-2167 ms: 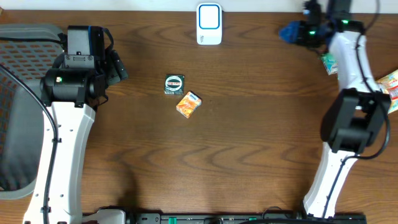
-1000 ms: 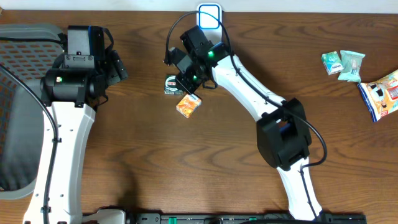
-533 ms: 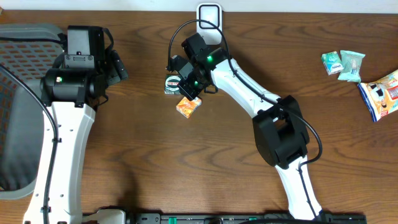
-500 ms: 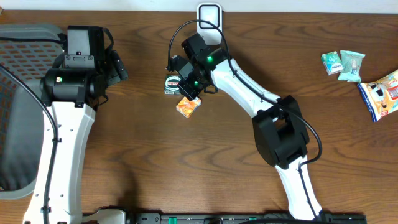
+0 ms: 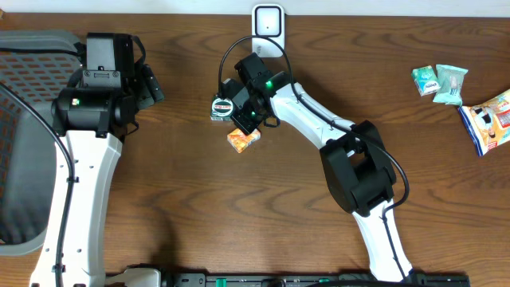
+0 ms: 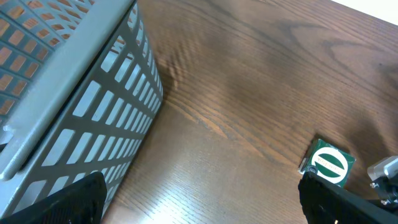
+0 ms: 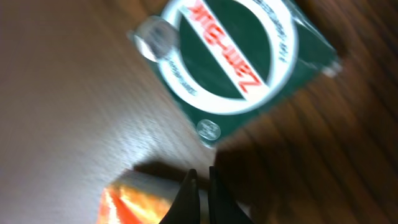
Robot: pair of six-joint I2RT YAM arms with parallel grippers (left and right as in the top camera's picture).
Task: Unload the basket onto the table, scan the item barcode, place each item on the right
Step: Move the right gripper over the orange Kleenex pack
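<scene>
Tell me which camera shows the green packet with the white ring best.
The right wrist view: the green packet fills the upper frame, close enough to show its white ring and red lettering. Overhead shows it whole but tiny, mid-table. The left wrist view catches it small near the lower right edge.

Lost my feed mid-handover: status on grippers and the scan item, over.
Left gripper open, parked beside basket. Right gripper shut, tips down at edge of orange box, beside green packet. Both flat on table, none lifted. Nothing blocking.
</scene>
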